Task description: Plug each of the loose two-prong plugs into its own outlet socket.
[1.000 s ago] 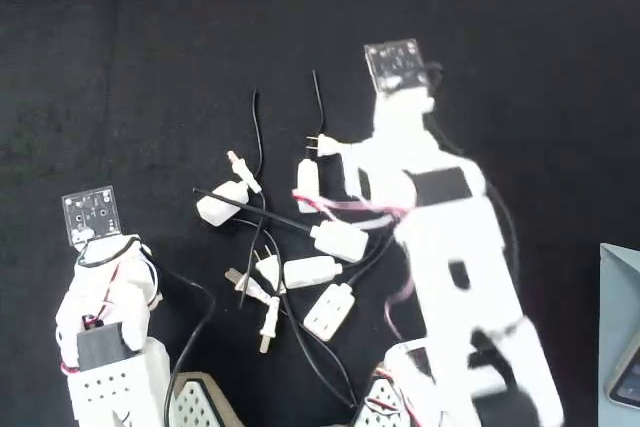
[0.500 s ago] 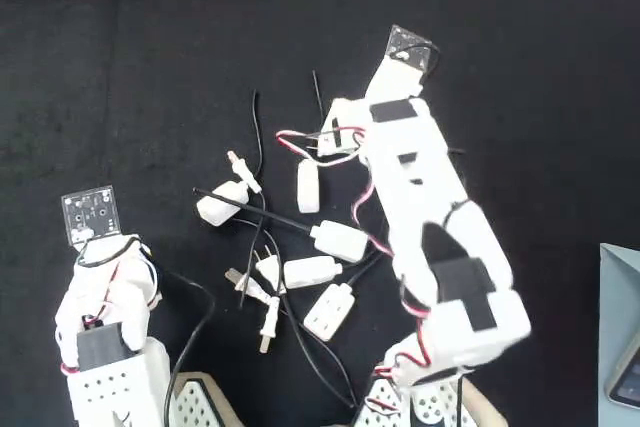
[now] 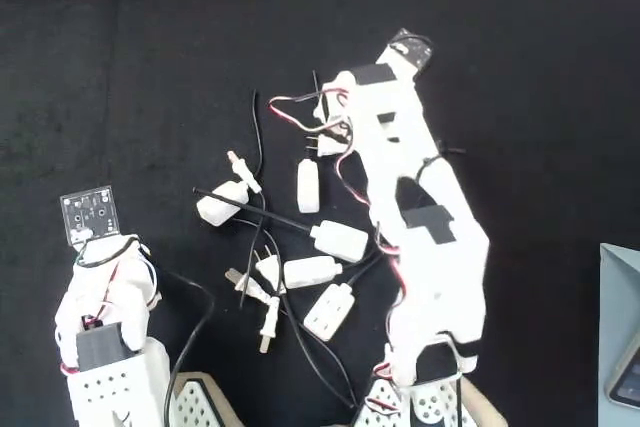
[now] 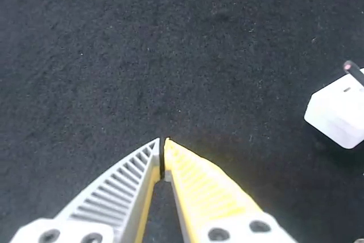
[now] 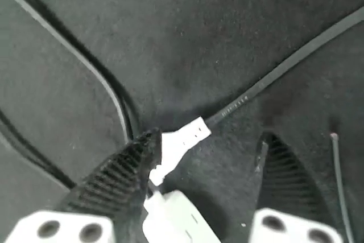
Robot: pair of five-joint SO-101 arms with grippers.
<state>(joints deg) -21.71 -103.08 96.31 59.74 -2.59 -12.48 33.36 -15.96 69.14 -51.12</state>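
Observation:
Several white outlet sockets and two-prong plugs on black cords lie tangled mid-table on the black cloth. The farthest plug (image 3: 322,143) lies prongs-left just beyond an upright socket (image 3: 308,185). My right arm (image 3: 405,177) stretches over it from the near edge. In the right wrist view the right gripper (image 5: 207,138) is open, straddling this small white plug (image 5: 181,141), which lies close to one finger (image 5: 122,177); its cord (image 5: 273,75) runs away. The left gripper (image 4: 163,140) is shut on nothing above bare cloth, a white socket (image 4: 337,113) off to its side. The left arm (image 3: 100,317) sits near-left.
More sockets (image 3: 340,240) (image 3: 312,271) (image 3: 330,311) (image 3: 222,202) and plugs (image 3: 240,165) (image 3: 268,322) lie between the arms. A grey-blue box (image 3: 620,317) stands at the table's right edge. Bare cloth spreads over the far and left parts of the table.
My right arm has stretched farther out and swung left, bringing its gripper down around the far plug. The left arm has kept still.

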